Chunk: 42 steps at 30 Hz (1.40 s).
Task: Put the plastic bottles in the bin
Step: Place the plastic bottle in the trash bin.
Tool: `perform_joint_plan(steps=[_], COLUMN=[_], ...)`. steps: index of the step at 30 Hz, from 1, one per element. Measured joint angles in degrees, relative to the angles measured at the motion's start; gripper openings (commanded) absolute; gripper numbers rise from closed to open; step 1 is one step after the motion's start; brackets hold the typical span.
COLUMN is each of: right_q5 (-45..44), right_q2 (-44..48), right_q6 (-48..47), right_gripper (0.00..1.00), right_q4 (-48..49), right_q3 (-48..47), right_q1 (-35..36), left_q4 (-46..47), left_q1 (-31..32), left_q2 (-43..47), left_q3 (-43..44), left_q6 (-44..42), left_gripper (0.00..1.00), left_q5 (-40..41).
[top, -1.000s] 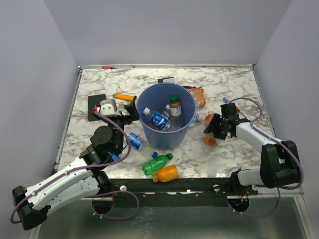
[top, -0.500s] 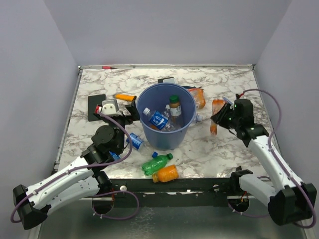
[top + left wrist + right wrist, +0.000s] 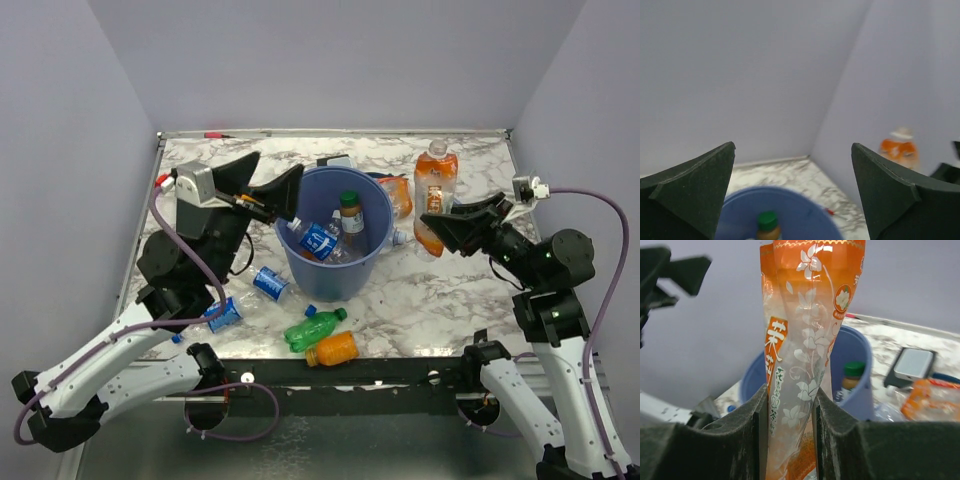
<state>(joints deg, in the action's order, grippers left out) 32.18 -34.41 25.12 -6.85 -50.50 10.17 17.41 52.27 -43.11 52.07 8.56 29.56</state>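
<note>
The blue bin [image 3: 300, 268] stands mid-table and holds a brown bottle with a green cap [image 3: 350, 212] and a clear blue-labelled bottle [image 3: 318, 240]. My right gripper [image 3: 437, 222] is shut on an orange-labelled bottle [image 3: 435, 185], upright in the air to the right of the bin. In the right wrist view the fingers [image 3: 752, 415] pinch that bottle [image 3: 805, 315] with the bin [image 3: 850, 347] behind. My left gripper [image 3: 270, 187] hangs open and empty over the bin's left rim [image 3: 790, 200]. Green [image 3: 313, 328], orange [image 3: 333, 349] and clear [image 3: 268, 283] bottles lie in front of the bin.
Another orange bottle [image 3: 397, 196] lies behind the bin on the right, and a clear one [image 3: 222, 313] by the left arm. A dark phone-like slab [image 3: 338, 160] sits behind the bin. A red marker [image 3: 213, 133] lies at the back edge. Walls close three sides.
The right gripper shut on the orange-labelled bottle and lifted it off the table, up and back. The left arm rose higher over the bin's left rim, still open.
</note>
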Motion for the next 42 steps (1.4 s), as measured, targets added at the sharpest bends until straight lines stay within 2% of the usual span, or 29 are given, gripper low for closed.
perform_joint_plan(steps=[6, 11, 17, 22, 24, 27, 28, 31, 34, 35, 36, 38, 39, 40, 42], right_q5=[14.5, 20.7, 24.5, 25.8, 26.0, 26.1, 26.1, 26.5, 26.6, 26.6, 26.6, 26.6, 26.7, 26.7, 26.6], right_q2=[-0.9, -2.7, -3.9, -3.9, -3.9, -3.9, -3.9, -3.9, -3.9, -3.9, -3.9, -4.0, -4.1, -4.2, -4.5], right_q6=[8.5, 14.4, 17.6, 17.9, 17.7, 17.2, 17.0, 16.3, 15.8, 15.8, 15.5, 15.3, 15.3, 15.2, 15.3], right_gripper=[0.32, 0.32, 0.32, 0.32, 0.32, 0.31, 0.31, 0.32, 0.33, 0.36, 0.45, 0.75, 0.88, 0.97, 1.00], right_q4=[16.3, 26.3, 31.5, 32.0, 31.8, 31.3, 31.0, 30.8, 30.8, 30.6, 30.4, 29.8, 29.4, 28.6, 27.0], right_q3=[1.9, 2.1, 2.1, 2.1, 2.1, 2.1, 2.1, 2.1, 2.1, 2.1, 2.1, 2.1, 2.0, 1.8, 1.2], right_q1=[0.0, 0.0, 0.3, 0.7, 0.8, 0.8, 0.8, 1.0, 1.1, 1.1, 1.1, 1.1, 1.1, 1.1, 1.1], left_q4=[-0.3, 0.7, 0.0, 0.2, 1.0, 2.1, 2.3, 2.7, 2.8, 2.8, 2.9, 2.9, 2.9, 2.9, 2.8], left_q1=[0.0, 0.1, 0.2, 0.3, 0.2, 0.2, 0.2, 0.2, 0.0, 0.0, 0.0, -0.1, -0.1, 0.0, 0.0], left_q2=[-14.5, -25.3, -34.1, -36.1, -36.1, -36.1, -36.1, -36.4, -37.0, -37.2, -37.4, -37.4, -37.5, -37.5, -37.5], left_q3=[21.5, 28.4, 32.3, 34.3, 34.5, 34.5, 34.5, 34.8, 35.3, 35.4, 35.4, 35.5, 35.5, 35.5, 35.5], left_q6=[4.9, 11.3, 16.0, 18.0, 18.5, 19.2, 19.5, 20.0, 20.7, 20.9, 21.0, 21.2, 21.2, 21.2, 20.7], left_gripper=[0.99, 0.99, 0.99, 0.97, 0.89, 0.58, 0.53, 0.50, 0.39, 0.33, 0.27, 0.15, 0.13, 0.12, 0.09], left_q5=[-32.1, -50.8, -60.9, -64.5, -64.8, -65.1, -65.1, -65.2, -65.3, -65.3, -65.3, -65.3, -65.3, -65.6, -65.6])
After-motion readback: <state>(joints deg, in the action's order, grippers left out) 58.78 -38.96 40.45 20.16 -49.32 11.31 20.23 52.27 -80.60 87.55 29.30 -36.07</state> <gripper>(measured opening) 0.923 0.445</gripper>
